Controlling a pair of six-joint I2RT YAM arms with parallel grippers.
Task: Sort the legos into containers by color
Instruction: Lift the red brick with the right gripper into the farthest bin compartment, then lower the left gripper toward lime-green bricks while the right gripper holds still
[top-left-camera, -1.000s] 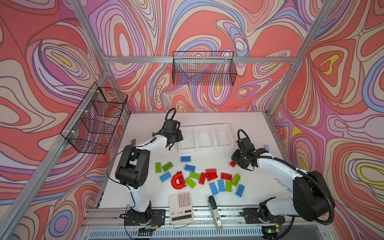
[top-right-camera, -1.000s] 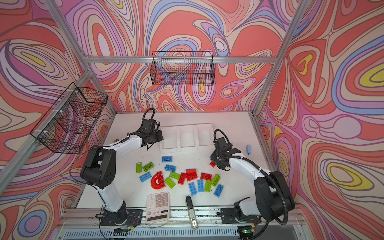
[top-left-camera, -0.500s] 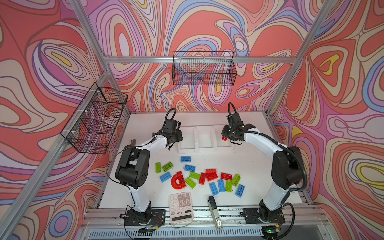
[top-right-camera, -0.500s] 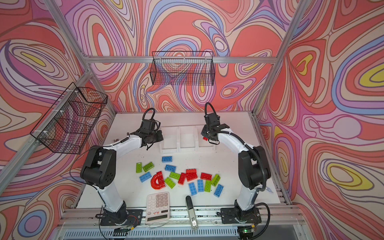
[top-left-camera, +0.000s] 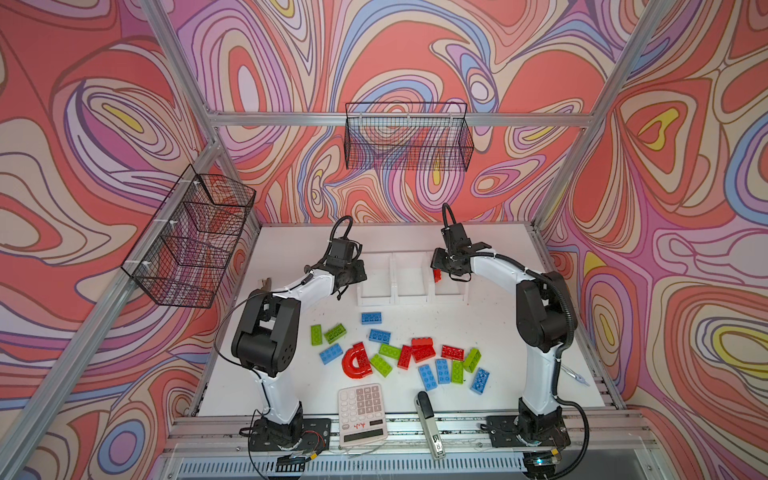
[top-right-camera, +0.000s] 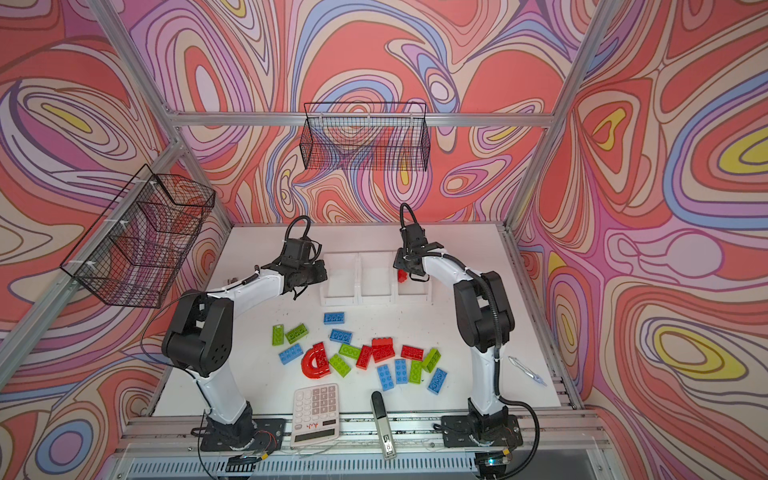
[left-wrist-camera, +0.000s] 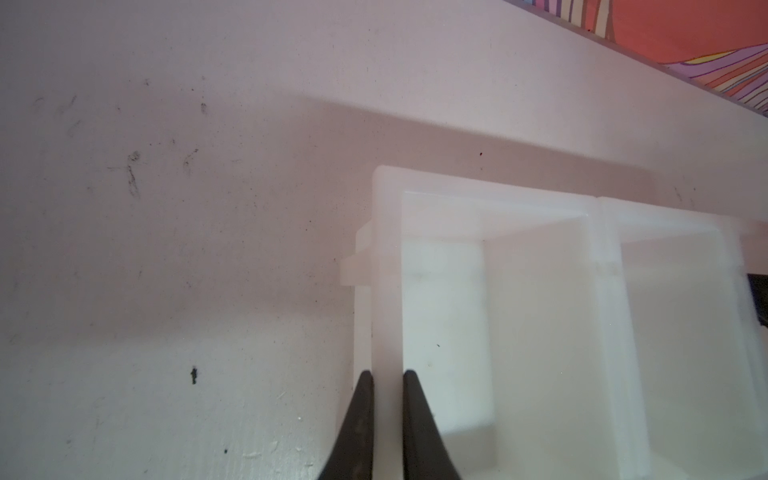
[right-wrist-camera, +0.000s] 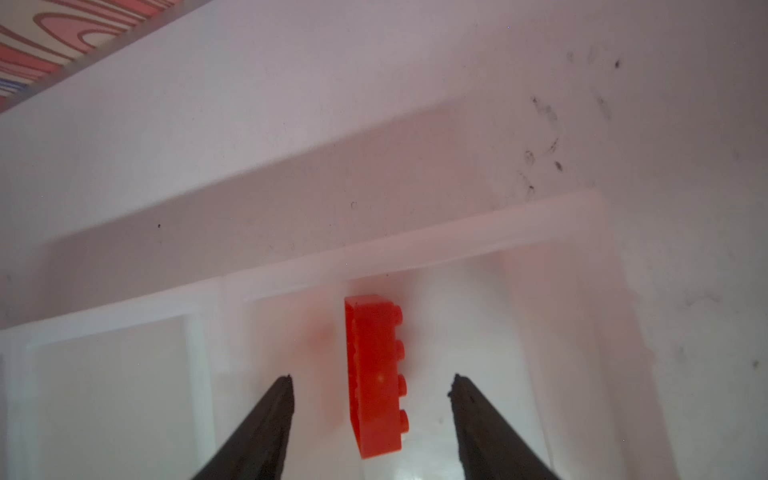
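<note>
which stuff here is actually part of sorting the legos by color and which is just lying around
Part of the job:
- loose legos, red, blue and green
- containers
- red brick inside the end one

Just lying about:
- calculator
- stapler
- back-wall wire basket
- side-wall wire basket
- small metal tool

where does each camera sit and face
top views: high in front, looking down at the table; left arm, right arm show
left wrist: on left arm, facing the white bins; left gripper pinches an end wall
right wrist: on right arm, facing a red brick in a bin; open right gripper shows
shared: all four show the bins
</note>
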